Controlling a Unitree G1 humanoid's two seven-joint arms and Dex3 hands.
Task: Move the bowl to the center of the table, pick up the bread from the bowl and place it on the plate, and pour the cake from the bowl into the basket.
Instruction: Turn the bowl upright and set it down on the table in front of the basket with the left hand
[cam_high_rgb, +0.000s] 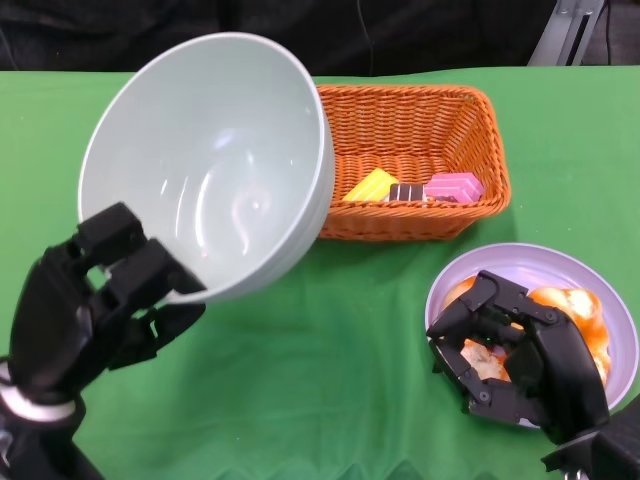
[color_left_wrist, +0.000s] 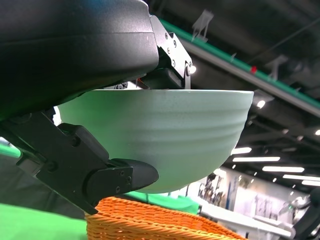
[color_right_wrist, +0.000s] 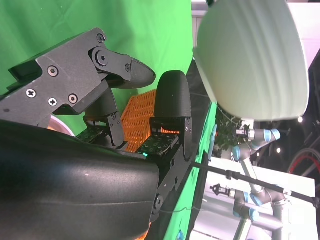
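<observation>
L hand (cam_high_rgb: 95, 300) grips rim of the tilted, empty bowl (cam_high_rgb: 215, 160) over the basket (cam_high_rgb: 470, 110) edge, cake pcs (cam_high_rgb: 415, 188) already in basket. R hand (cam_high_rgb: 515, 350) curls over bread (cam_high_rgb: 570, 310) on plate (cam_high_rgb: 610, 290), not gripping. Risks: rim-only hold may slip w/ bowl dropping on basket.

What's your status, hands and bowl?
Left robot hand grips the bowl, tipped away from the basket, empty. Cake pieces in basket. Right robot hand hovers above the bread on the plate. Nothing blocking.
</observation>
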